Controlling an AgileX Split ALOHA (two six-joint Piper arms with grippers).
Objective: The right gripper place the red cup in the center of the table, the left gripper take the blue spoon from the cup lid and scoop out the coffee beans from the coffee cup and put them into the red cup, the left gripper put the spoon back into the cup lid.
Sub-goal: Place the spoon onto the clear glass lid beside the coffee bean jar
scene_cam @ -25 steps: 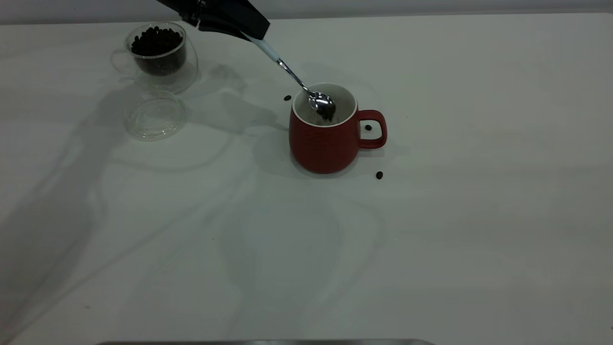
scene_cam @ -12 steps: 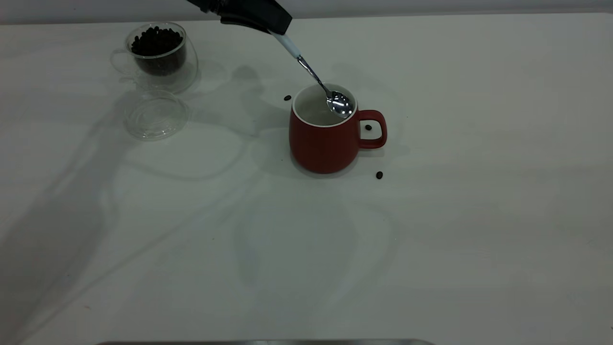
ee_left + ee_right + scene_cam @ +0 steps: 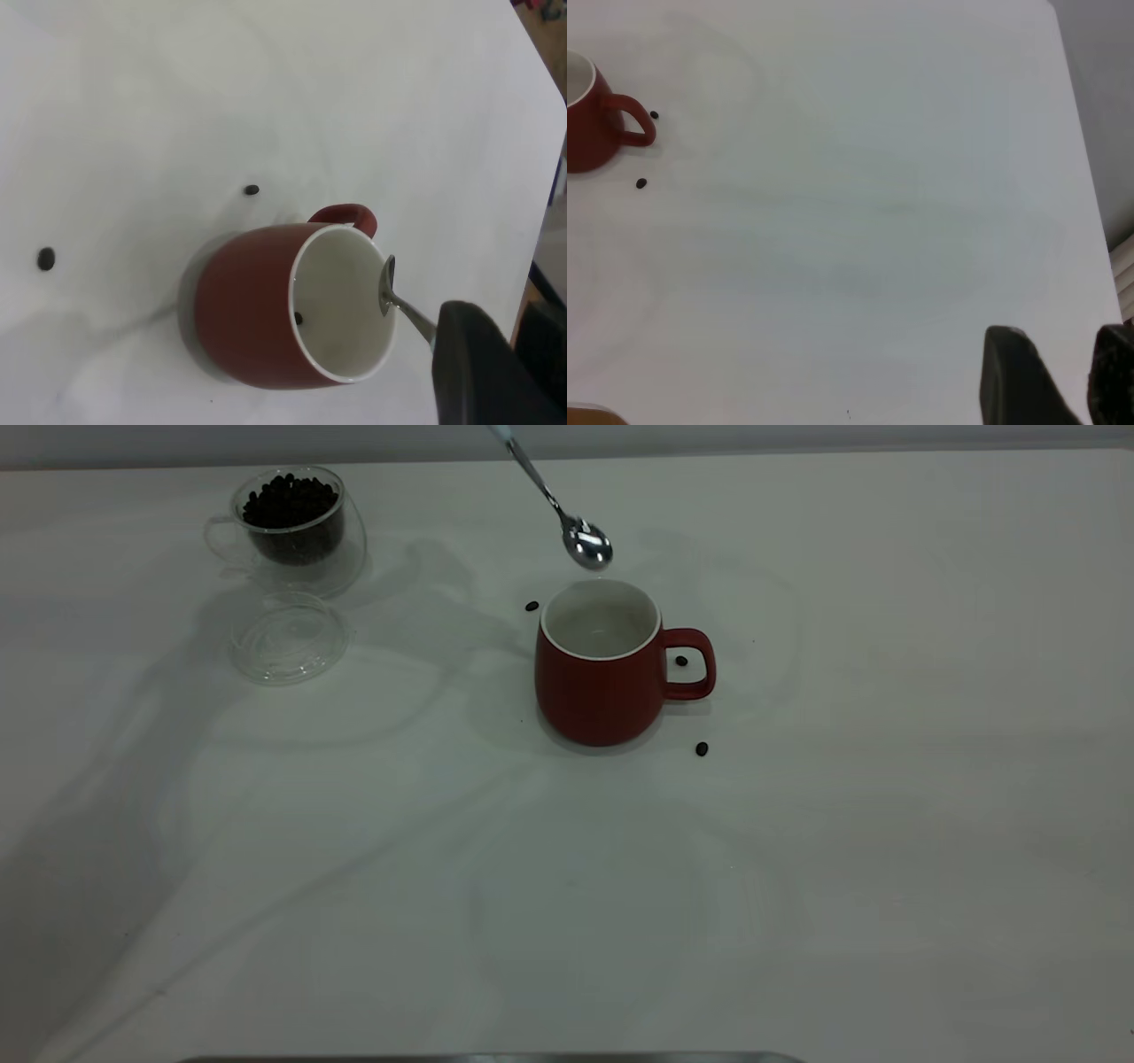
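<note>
The red cup stands upright near the middle of the table, handle to the right. The blue spoon hangs tilted just above the cup's far rim with its metal bowl empty. In the left wrist view my left gripper is shut on the spoon, whose handle is hidden behind a finger. One bean lies inside the red cup. The coffee cup, heaped with coffee beans, stands at the back left, with the bare cup lid in front of it. My right gripper hovers open far right of the red cup.
Three loose beans lie on the table: one left of the red cup's rim, one inside the handle loop, and one in front of the handle. A grey edge runs along the table's front.
The spoon dipped into the red cup with beans, came out empty, and has risen above the rim. The left gripper has moved up out of the exterior view.
</note>
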